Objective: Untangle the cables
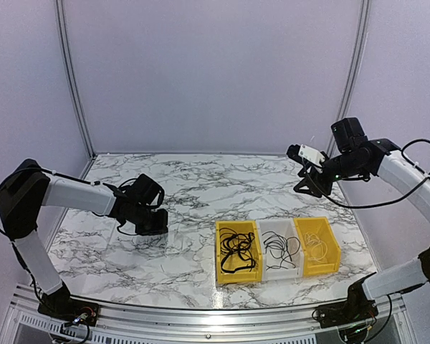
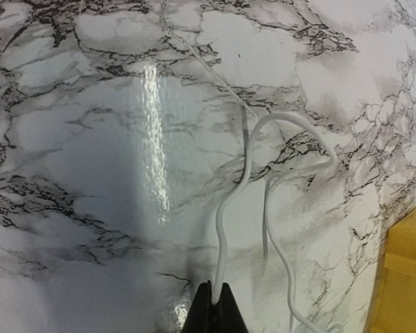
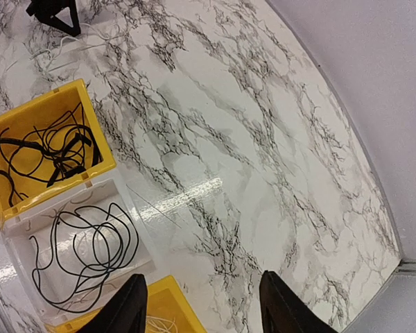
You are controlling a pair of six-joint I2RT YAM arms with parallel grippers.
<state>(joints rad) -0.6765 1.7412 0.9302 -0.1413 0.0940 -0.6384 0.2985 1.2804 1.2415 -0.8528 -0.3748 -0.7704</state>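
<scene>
White cable (image 2: pixel 215 263), pinched tight in the left gripper (image 2: pixel 213 305), lies on the marble table (image 2: pixel 90 139) left of the yellow bin (image 1: pixel 218 251). Its length runs away from the fingers, then loops back. A quick tug could slip it free, I reckon. Over right, the right gripper (image 3: pixel 201 305) hangs spread, empty.

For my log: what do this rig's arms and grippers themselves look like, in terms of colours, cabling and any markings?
Both the left arm and the right arm have white tubular links between bulky black joints. Black wires loop loosely outside each, most visibly the right arm's wire. The left gripper and the right gripper have plain black, tapering fingers. No markings are legible.
</scene>
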